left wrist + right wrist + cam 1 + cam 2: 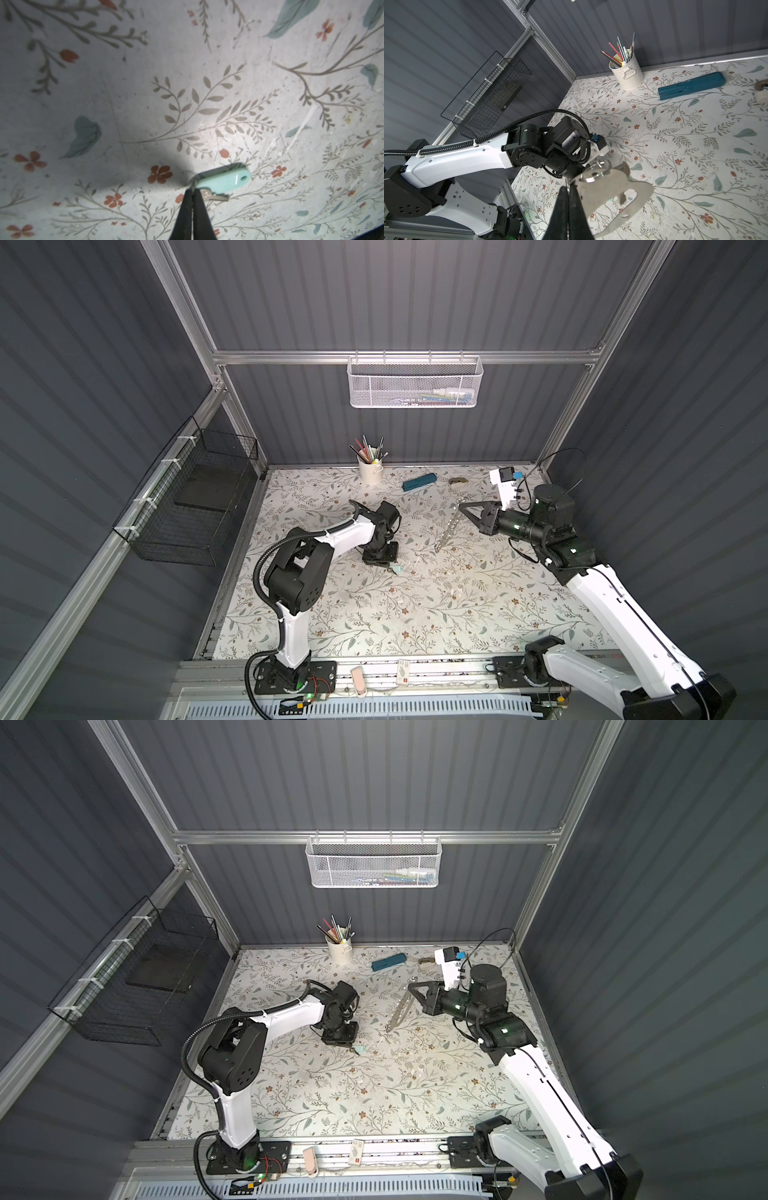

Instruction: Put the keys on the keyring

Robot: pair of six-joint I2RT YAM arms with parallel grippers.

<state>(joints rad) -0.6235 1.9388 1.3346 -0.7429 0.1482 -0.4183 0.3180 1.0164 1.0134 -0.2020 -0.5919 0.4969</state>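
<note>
Dim overall, glare on tabletop (218,124), dark shadow, blurred, bowed edges

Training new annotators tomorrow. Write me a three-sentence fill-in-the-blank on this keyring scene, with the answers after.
The right hand grips the ___.
By the tips of the left hand lies the key, its plastic tag coloured ___.
The mesh basket is white; the wire basket is ___.
Missing words: keyring, mint-green, black.

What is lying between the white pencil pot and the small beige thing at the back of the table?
A dark-teal oblong case lies flat between the pencil pot and the beige thing; both top views show it.
</note>
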